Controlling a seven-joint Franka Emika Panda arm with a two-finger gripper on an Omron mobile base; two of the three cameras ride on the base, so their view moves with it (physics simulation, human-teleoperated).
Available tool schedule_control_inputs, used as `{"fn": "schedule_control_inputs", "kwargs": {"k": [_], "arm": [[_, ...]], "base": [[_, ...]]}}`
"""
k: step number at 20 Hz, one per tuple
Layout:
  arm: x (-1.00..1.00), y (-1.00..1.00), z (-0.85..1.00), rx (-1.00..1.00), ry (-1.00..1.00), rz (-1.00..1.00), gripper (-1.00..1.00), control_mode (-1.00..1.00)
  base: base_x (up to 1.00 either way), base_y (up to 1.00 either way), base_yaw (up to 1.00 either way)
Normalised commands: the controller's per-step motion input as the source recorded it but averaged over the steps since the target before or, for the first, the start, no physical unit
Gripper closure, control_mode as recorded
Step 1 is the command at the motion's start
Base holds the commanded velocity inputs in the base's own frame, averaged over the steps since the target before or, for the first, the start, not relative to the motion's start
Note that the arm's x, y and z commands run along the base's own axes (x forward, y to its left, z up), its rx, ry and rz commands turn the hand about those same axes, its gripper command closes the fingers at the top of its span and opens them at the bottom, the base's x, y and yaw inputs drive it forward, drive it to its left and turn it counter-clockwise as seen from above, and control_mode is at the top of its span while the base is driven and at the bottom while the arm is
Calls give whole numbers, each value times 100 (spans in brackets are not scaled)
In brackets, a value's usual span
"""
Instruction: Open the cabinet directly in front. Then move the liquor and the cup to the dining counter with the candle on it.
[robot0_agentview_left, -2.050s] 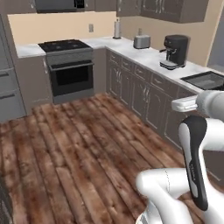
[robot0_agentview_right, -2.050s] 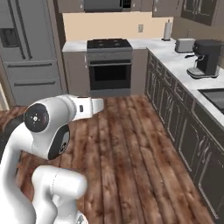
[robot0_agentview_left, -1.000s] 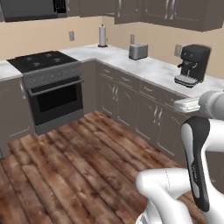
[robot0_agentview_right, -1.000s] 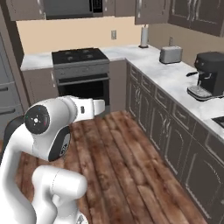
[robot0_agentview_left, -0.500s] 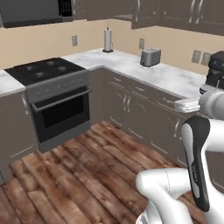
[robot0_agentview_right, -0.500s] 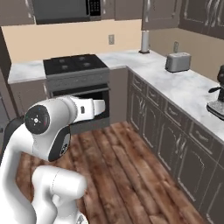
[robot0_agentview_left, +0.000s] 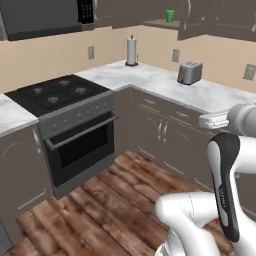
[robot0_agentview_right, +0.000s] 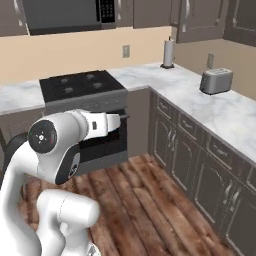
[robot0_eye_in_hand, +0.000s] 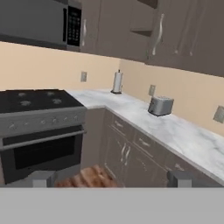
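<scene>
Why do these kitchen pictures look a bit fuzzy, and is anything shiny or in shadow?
Left base view: soft all over, no sharp edges; the toaster is slightly smeared, and the green cup sits in a dim cabinet. Right base view: flat, even light, faint sheen on the marble worktop. Hand view: blurriest, the paper towel roll hazy, no strong glare.

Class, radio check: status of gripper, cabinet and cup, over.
Gripper open, empty. Cabinet door ajar; green cup on its shelf. Counter below holds toaster and paper towel roll.
</scene>
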Motion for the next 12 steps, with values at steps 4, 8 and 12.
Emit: {"fn": "schedule_control_inputs", "kwargs": {"k": [4, 8, 12], "arm": [[0, 0, 0, 0, 0, 0, -100, 100], [0, 0, 0, 0, 0, 0, -100, 100], [0, 0, 0, 0, 0, 0, -100, 100]], "base": [[89, 55, -17], [87, 53, -16], [81, 47, -17]]}}
